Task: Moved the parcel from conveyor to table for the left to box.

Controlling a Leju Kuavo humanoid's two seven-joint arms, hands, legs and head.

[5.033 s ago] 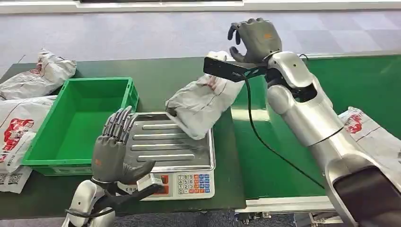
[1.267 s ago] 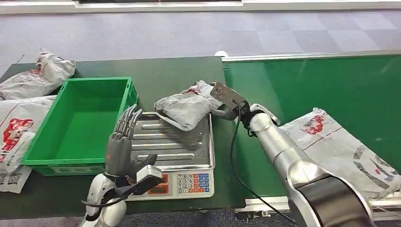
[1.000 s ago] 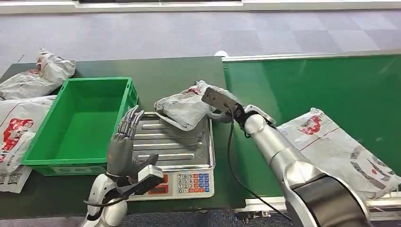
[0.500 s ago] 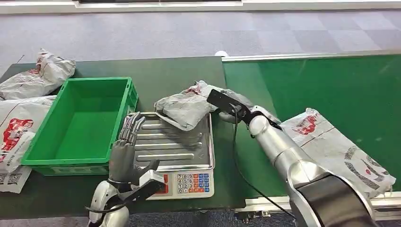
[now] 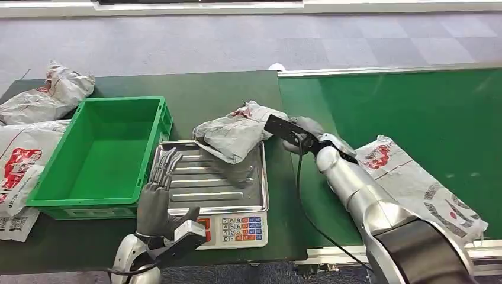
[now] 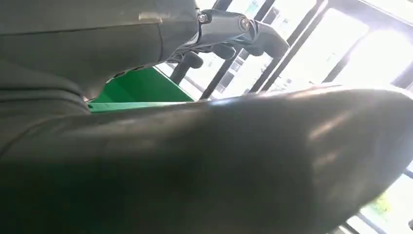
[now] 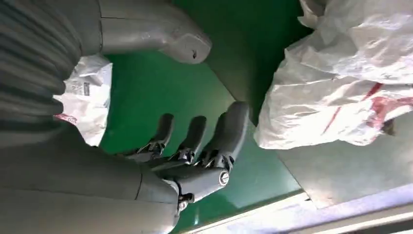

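— Where is the parcel [image 5: 237,131] at this moment?

— It lies on the dark green table [image 5: 225,92], its near end resting over the far right corner of the steel tray of the scale [image 5: 213,195], its far end sloping off toward the conveyor [image 5: 414,106]. It is a crumpled grey bag with red print. In the right wrist view the same parcel [image 7: 341,83] sits by the seam where the table meets the green belt.

— Does the right robot hand [image 5: 299,133] have hold of it?

— No. That robot hand sits just beside the parcel's right end, at the table's right edge by the belt. In the right wrist view the fingers [image 7: 204,141] are loosely curled and apart from the thumb, with green belt showing between them and the bag; nothing is in the grasp.

— And the left robot hand [image 5: 155,198]?

— Raised at the near edge of the table, in front of the scale's left side, fingers straight, spread and pointing up. It holds nothing.

— What else is on the table?

— A green crate [image 5: 100,157] stands just left of the scale, touching or nearly touching it. Further grey bags [image 5: 35,118] are heaped at the table's left edge. One more bag [image 5: 426,189] lies on the conveyor, beside the right arm.
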